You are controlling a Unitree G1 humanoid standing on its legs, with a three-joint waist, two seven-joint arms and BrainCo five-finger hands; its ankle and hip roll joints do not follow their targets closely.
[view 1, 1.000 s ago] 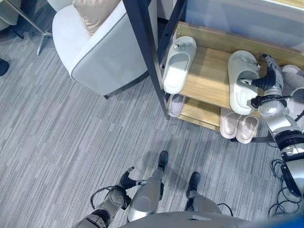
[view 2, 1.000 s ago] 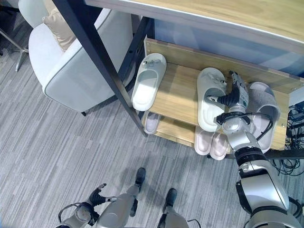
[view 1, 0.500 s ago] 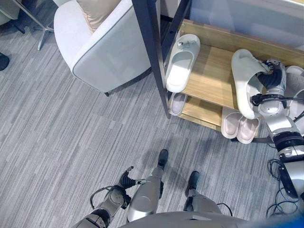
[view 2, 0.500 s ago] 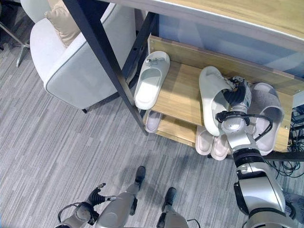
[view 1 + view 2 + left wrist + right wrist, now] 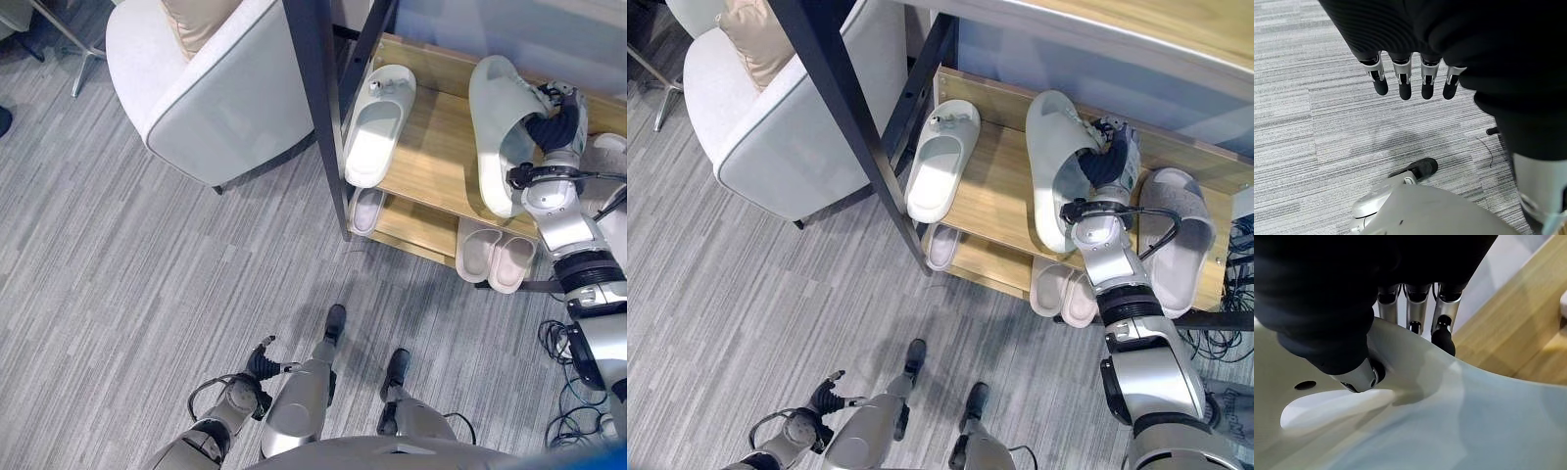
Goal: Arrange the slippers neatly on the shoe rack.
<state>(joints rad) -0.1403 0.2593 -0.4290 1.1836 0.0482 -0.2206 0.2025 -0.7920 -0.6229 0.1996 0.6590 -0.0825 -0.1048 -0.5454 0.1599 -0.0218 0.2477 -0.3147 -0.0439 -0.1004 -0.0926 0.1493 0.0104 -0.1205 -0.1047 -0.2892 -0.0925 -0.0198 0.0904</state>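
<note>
We are pinching a slipper [image 5: 1054,166] in our right hand [image 5: 1104,168] over the rack [image 5: 994,201]; left hand [image 5: 1410,78] fingers are hanging relaxed.

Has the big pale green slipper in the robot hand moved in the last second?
Yes. The big pale green slipper, pinched by the right robot hand, has lifted and tipped up off the wooden shelf.

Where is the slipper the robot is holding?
The slipper is in the right hand, tilted up over the rack's middle shelf, between a white slipper on the left and a grey slipper on the right.
</note>
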